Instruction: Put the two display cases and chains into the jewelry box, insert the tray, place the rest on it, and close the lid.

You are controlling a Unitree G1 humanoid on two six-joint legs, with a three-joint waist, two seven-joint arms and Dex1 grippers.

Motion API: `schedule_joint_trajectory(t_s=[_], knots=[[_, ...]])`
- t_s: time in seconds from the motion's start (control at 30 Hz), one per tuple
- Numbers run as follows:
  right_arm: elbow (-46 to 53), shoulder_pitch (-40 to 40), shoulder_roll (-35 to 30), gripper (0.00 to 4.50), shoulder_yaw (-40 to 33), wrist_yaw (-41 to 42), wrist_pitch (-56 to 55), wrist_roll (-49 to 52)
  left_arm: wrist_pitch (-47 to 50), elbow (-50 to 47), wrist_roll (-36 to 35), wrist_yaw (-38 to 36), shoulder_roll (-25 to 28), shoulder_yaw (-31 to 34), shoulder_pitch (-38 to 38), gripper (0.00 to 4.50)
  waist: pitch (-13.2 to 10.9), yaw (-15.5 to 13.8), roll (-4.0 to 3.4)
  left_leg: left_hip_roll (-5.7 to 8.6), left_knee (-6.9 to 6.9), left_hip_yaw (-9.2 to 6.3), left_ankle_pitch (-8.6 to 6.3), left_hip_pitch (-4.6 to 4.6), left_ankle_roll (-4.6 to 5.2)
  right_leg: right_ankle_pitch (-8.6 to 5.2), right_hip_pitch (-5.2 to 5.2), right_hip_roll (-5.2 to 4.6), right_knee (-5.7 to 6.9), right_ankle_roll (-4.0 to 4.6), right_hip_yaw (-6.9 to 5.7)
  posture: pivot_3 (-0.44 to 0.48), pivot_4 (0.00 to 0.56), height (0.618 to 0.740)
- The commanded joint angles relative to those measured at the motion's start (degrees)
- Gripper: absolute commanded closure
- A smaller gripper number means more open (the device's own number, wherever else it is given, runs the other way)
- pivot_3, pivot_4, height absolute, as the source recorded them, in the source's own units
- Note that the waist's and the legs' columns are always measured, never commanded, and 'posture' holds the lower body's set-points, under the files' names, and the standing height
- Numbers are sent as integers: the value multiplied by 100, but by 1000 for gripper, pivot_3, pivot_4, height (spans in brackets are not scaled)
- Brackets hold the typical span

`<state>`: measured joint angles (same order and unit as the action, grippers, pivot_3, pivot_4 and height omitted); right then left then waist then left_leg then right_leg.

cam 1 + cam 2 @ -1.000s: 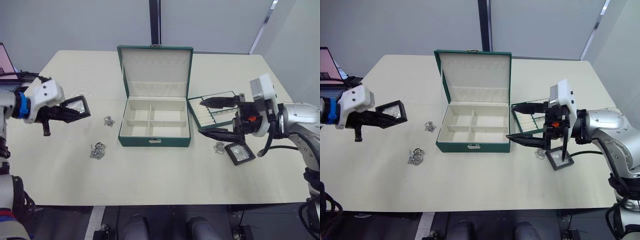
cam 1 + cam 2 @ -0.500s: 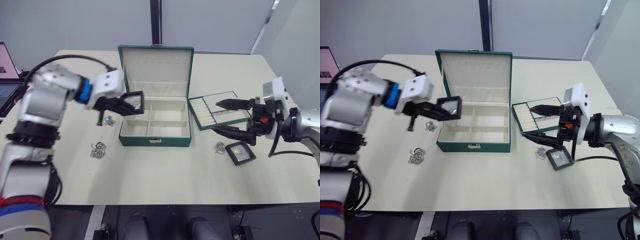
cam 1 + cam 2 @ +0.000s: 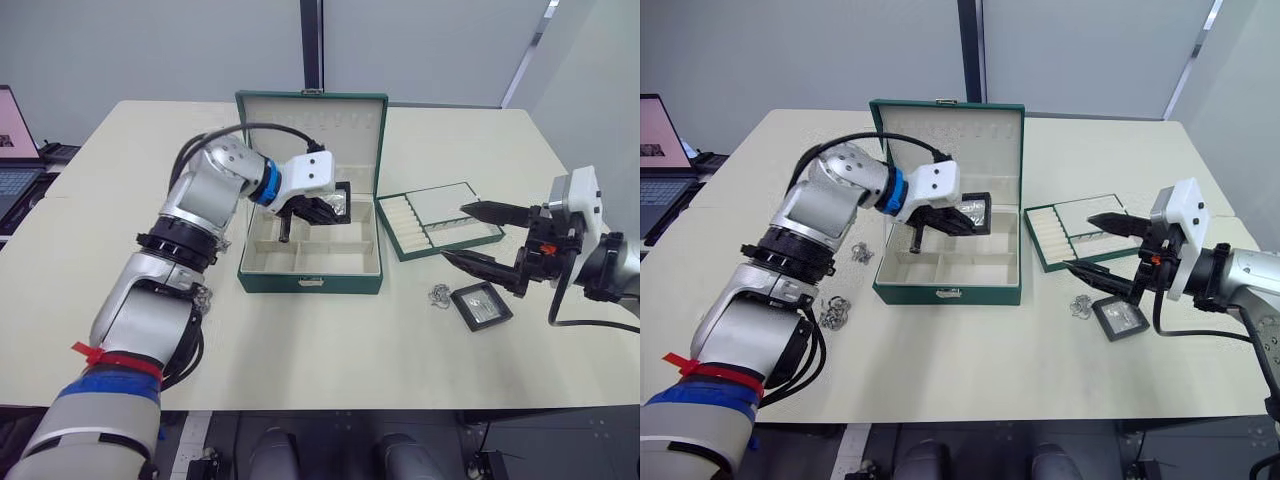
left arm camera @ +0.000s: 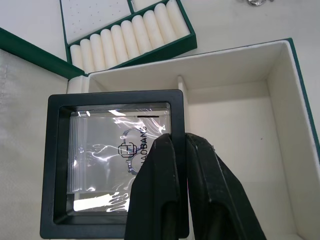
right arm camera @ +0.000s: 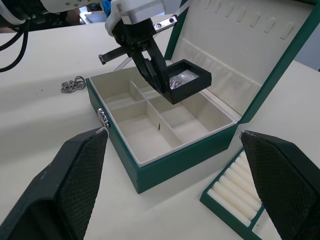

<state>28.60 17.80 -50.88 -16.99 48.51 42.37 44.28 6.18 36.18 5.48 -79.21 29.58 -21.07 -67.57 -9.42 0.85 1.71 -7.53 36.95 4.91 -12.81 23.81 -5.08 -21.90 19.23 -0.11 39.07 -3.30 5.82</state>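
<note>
The left gripper (image 3: 325,208) is clamped on one display case (image 4: 117,162), its two fingers pinching the frame's edge and holding it flat in the air over the back-right compartment of the jewelry box (image 3: 310,284). The grip sits on one edge only, so the case could pivot or slip out as the wrist turns. If it is let go this high above the lining, it may land tilted on a divider instead of lying inside a compartment. The upright lid (image 3: 312,125) stands just behind the gripper, and a reach too far back could knock it.

On the table left of the box lies a chain (image 3: 861,252), with another chain (image 3: 832,312) nearer the table's front edge; both sit close to the left arm, whose cable or elbow could sweep them off.

Right of the box, the tray (image 3: 438,218) rests on the table. A third chain (image 3: 438,295) and the second display case (image 3: 481,305) lie in front of it. The right gripper (image 3: 477,236) hovers above them with fingers spread wide apart, holding nothing; lowering carelessly could nudge the tray or scatter the chain.
</note>
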Motion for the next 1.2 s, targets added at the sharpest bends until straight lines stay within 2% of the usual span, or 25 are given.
schedule_joint_trajectory(t_s=[0.03, 0.27, 0.6, 1.2], knots=[[239, -102, -4, 0, -267, -113, -9, 170, -497, 281, 103, 130, -141, -2, -147, 4475, 0, -24, 0, 0, 0, 0, 0, 0, 0, 0, 0, 0, 0, 0, -1, 0, 150, 740], [457, -335, -26, 0, -357, -282, 61, 341, -1138, 1268, 443, 554, -525, -22, -395, 4475, 0, -75, 0, 3, 0, -1, 0, 3, 0, 0, -1, -1, 0, 0, 0, 0, 150, 740], [545, -433, -81, 0, -401, -418, 83, 408, -1495, 2190, 625, 785, -900, 32, -589, 4475, 0, -74, 0, 5, 0, -4, 0, 4, 0, 0, -1, 0, 0, 0, -1, 0, 150, 740], [629, -564, -120, 0, -472, -592, 78, 507, -1728, 2609, 892, 890, -1003, 65, -585, 4475, 0, -79, 0, 5, 0, -6, 0, 5, 0, 0, -2, 0, 0, 0, -2, 0, 150, 740]])
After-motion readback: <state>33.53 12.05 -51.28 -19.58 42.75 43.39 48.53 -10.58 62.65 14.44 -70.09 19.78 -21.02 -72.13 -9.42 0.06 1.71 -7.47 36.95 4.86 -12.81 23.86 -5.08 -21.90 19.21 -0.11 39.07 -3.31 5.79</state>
